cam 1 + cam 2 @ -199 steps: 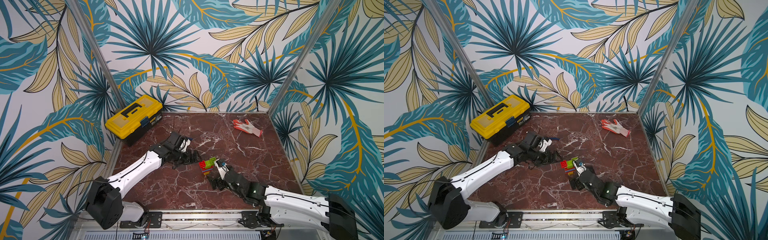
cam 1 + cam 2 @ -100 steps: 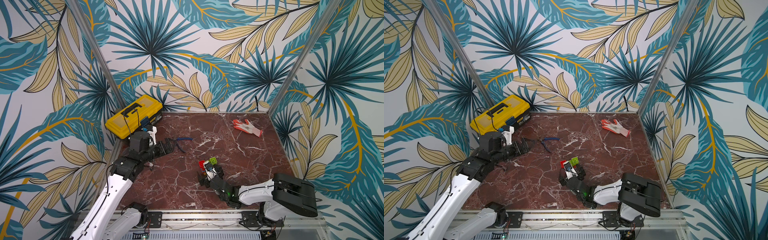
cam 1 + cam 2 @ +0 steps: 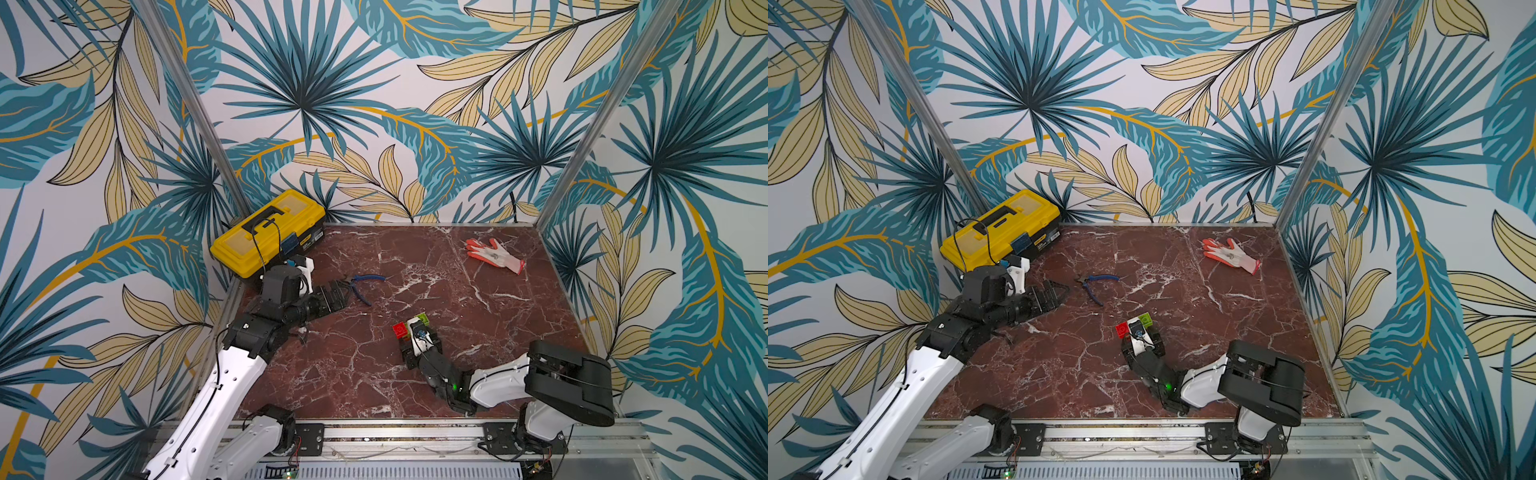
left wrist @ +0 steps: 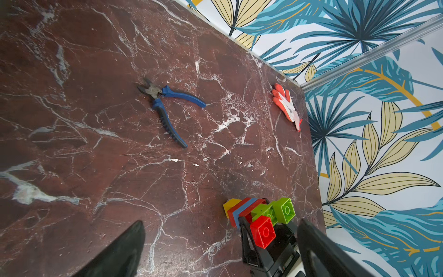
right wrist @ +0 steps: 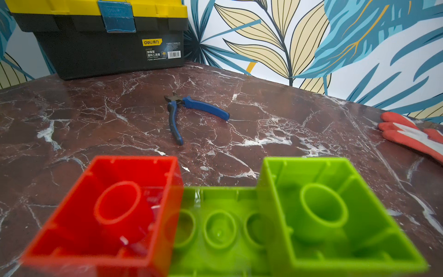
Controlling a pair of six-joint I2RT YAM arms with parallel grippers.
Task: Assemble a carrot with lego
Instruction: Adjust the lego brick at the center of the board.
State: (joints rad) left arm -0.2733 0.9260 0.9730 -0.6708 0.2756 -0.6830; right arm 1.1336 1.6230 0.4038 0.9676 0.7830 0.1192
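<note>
My right gripper (image 3: 417,338) straddles the carrot (image 4: 262,211), which is upright, yellow tip down, and looks fully stacked; I cannot tell whether I am pinching it. My left gripper (image 3: 338,296) hangs spread wide and empty near the pliers (image 3: 365,286). Next, I judge, comes a firm, square squeeze to seat the bricks.

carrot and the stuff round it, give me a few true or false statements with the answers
The carrot has a yellow tip. True.
The pliers lie in the toolbox. False: they lie on the table, outside the closed toolbox.
The left gripper holds the pliers. False: it is open and empty.
The glove lies apart from the carrot, near the back wall. True.
</note>
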